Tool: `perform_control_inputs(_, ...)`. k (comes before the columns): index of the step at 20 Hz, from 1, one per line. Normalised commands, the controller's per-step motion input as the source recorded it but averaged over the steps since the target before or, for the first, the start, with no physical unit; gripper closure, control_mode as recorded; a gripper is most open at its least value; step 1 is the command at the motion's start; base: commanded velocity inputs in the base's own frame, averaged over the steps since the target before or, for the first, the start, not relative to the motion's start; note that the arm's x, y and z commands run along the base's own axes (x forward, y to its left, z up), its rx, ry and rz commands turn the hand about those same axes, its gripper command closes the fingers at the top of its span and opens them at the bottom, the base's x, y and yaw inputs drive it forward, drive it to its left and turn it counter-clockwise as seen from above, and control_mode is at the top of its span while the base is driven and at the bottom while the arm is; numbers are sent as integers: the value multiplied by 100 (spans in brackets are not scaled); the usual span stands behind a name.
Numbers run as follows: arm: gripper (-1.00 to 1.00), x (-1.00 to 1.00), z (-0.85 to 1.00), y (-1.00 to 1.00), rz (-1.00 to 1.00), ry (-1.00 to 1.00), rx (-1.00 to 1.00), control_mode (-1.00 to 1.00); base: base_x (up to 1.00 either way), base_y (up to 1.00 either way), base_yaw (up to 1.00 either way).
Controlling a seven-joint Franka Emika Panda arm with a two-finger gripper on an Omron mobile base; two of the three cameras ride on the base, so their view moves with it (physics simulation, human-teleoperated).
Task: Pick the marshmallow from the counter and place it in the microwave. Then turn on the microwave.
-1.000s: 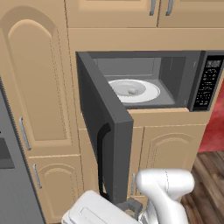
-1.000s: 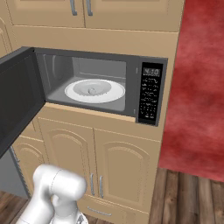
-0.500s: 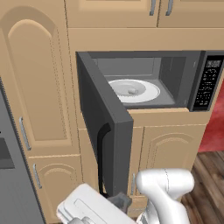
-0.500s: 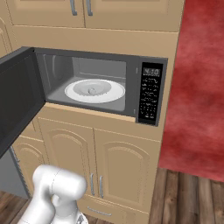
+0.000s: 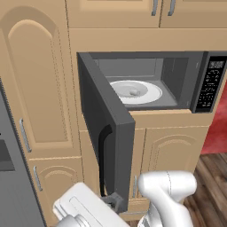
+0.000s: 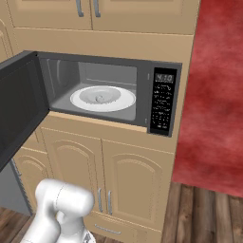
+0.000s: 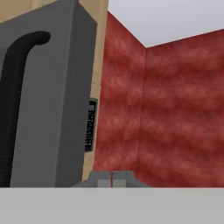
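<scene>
The microwave stands open, its dark door swung out to the left with the black handle facing me. Inside, the marshmallow rests as a tiny pale lump on the white round plate. From the right I see the marshmallow at the middle of the plate. My gripper is low, by the door's bottom outer corner, shut on nothing. In the hand view the gripper shows closed tips beside the door. The counter is out of view.
The black button panel sits on the microwave's right. Tan cabinet doors lie below and a tall one to the left. A red wall rises on the right above the wooden floor.
My hand has shifted slightly left below the door's lower corner. The door, plate and marshmallow have not moved.
</scene>
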Motion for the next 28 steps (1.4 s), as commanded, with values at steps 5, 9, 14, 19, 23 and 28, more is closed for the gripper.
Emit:
perform_control_inputs(5, 100, 17, -15, 10, -4, -3, 0, -100, 0, 0, 0)
perform_control_inputs(9, 100, 19, -16, 14, -4, -3, 0, -100, 0, 0, 0)
perform_control_inputs(14, 100, 15, -18, 19, -4, -3, 0, -100, 0, 0, 0)
perform_control_inputs(19, 100, 14, -21, 22, -3, -2, 0, -100, 0, 0, 0)
perform_control_inputs(23, 100, 13, -16, 18, -4, -3, 0, -100, 0, 0, 0)
perform_control_inputs(28, 100, 15, -16, 16, -4, -3, 0, -100, 0, 0, 0)
